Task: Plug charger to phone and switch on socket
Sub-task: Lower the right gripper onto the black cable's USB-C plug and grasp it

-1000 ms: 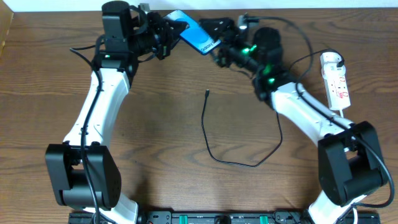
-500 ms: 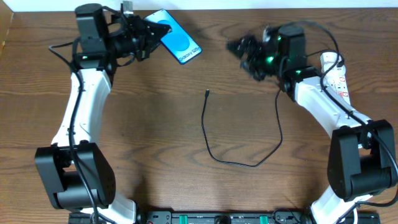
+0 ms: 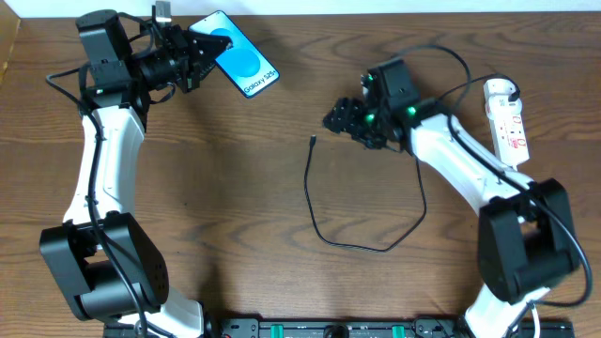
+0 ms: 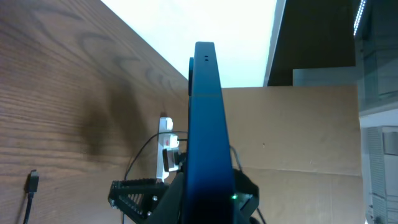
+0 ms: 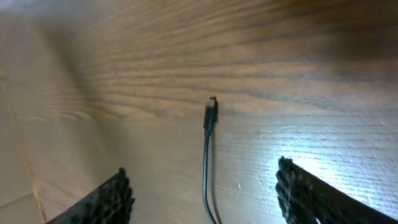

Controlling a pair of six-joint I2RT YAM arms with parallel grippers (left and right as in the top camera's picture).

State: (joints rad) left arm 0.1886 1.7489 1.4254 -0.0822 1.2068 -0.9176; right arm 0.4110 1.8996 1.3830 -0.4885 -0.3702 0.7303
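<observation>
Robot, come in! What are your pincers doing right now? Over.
Left pincer shut on phone, lifted. Right pincer open, aimed at charger tip. Tip loose on table, nothing in the way.

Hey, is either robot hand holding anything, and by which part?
The left hand grips the slim black-framed, blue-screened phone by the end opposite its Galaxy text. The right hand is open, holding nothing.

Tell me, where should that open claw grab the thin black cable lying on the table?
Probably at the plug tip, coming down from above with a finger on either side. It looks like the stiff part and lies flat and free on the table, right before the open right gripper; the rest of the charger cable is limp.
</observation>
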